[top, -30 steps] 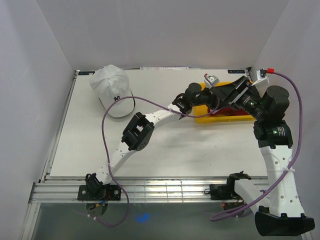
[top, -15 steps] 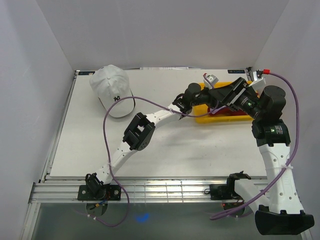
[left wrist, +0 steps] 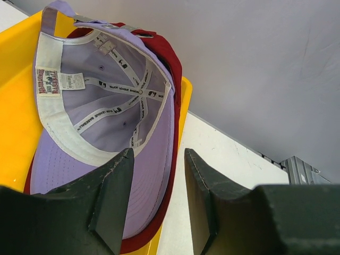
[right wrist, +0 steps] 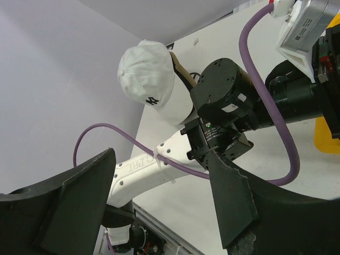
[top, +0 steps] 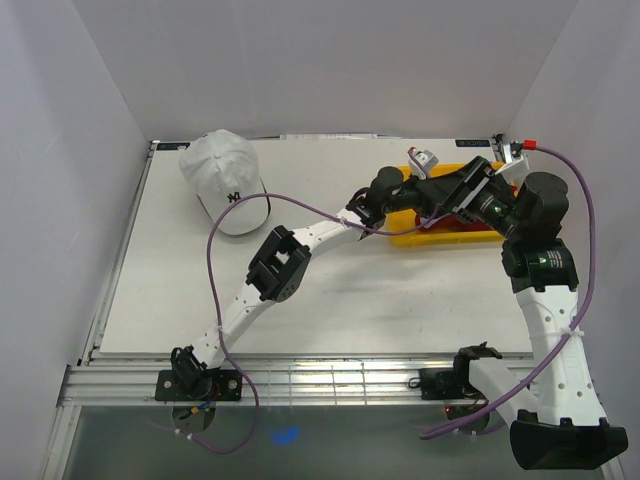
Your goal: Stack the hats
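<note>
**Left hand poised over the nested caps in the tray**

Nearest my left hand (left wrist: 158,154), whose fingers stand apart with nothing between them, lies the purple cap (left wrist: 106,106). It sits crown down and lining up, just ahead of and below the fingertips. It nests inside the red cap (left wrist: 171,64), whose edge shows round its far side. Both rest in the yellow tray (left wrist: 16,79).

I judge the caps light and soft. The crown would fold under a pinch, while the banded rim and brim are stiffer, so the rim just before the fingers is where to take hold. The wrist is held nearly level over the tray.

My right hand (right wrist: 162,164) hovers close by, spread wide and empty, facing back across the left arm (right wrist: 149,170). Farthest from both hands, the white cap (right wrist: 146,74) sits crown up on the surface (top: 340,290), with what looks like a tan cap (right wrist: 181,71) showing behind it.
</note>
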Action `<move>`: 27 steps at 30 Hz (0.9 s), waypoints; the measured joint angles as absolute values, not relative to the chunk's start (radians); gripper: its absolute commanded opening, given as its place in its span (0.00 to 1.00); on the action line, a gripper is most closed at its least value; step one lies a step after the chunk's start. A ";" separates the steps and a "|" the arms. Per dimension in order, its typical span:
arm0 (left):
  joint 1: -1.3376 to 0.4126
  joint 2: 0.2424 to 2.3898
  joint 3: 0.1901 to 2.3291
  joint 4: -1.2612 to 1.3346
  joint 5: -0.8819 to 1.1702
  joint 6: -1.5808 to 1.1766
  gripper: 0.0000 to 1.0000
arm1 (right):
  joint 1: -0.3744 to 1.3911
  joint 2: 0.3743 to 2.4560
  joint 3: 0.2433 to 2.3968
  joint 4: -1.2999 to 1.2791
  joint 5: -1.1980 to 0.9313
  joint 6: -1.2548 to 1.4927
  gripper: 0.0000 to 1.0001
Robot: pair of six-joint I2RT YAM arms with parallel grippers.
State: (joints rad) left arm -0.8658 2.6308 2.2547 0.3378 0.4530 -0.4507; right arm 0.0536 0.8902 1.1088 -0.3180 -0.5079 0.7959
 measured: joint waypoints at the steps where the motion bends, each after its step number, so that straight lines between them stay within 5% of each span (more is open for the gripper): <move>1: -0.867 2.631 2.255 0.338 0.453 -0.451 0.53 | 0.054 0.890 1.108 -0.318 -0.508 0.796 0.76; 27: -0.875 2.677 2.255 0.342 0.421 -0.471 0.47 | 0.054 0.890 1.102 -0.315 -0.508 0.776 0.76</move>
